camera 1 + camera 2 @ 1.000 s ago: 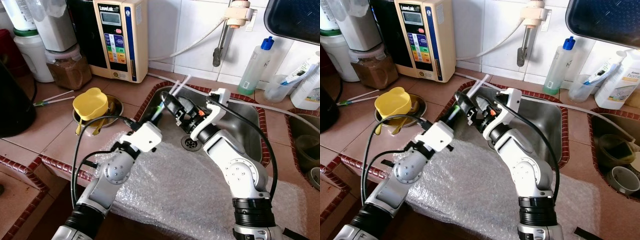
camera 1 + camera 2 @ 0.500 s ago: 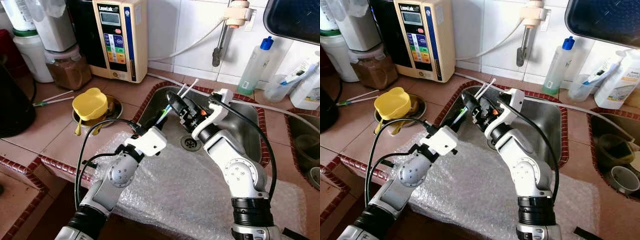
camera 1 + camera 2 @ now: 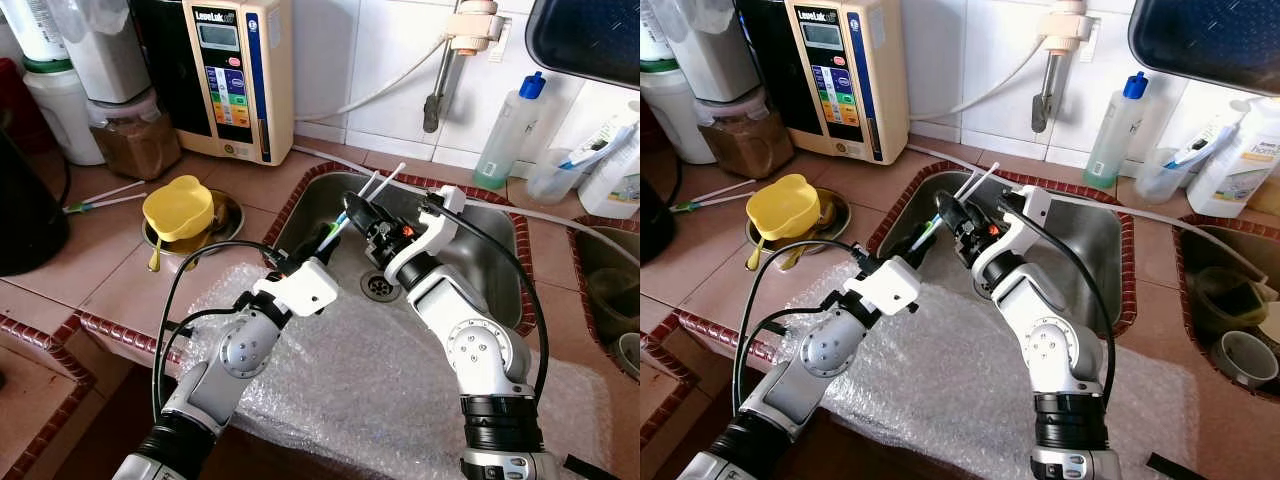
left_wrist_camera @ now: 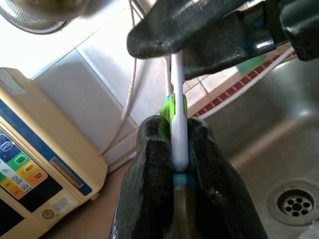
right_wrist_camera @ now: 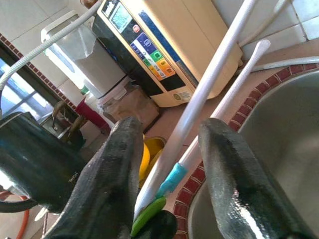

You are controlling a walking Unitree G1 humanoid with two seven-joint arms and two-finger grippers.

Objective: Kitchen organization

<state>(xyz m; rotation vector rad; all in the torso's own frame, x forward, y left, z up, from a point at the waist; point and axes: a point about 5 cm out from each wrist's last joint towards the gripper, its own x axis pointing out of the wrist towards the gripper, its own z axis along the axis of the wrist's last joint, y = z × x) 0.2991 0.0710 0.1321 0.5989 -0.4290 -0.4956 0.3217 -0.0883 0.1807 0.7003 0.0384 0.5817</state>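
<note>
Holding two slim chopsticks (image 3: 362,194) over the steel sink (image 3: 480,250), left hand (image 4: 175,154) clamped on the lower handles, right hand (image 5: 164,174) with fingers apart around the shafts. Likely light, stiff, smooth plastic, apt to slip or pivot; best gripped mid-handle at the green and blue rubbery parts. Bubble wrap (image 3: 360,380) soft and crinkled on the near tiled worktop (image 3: 110,280); yellow lid (image 3: 180,207) to the left.

Both arms forward, left tool (image 4: 175,149) clamped, right tool (image 5: 164,164) seemingly parted.
</note>
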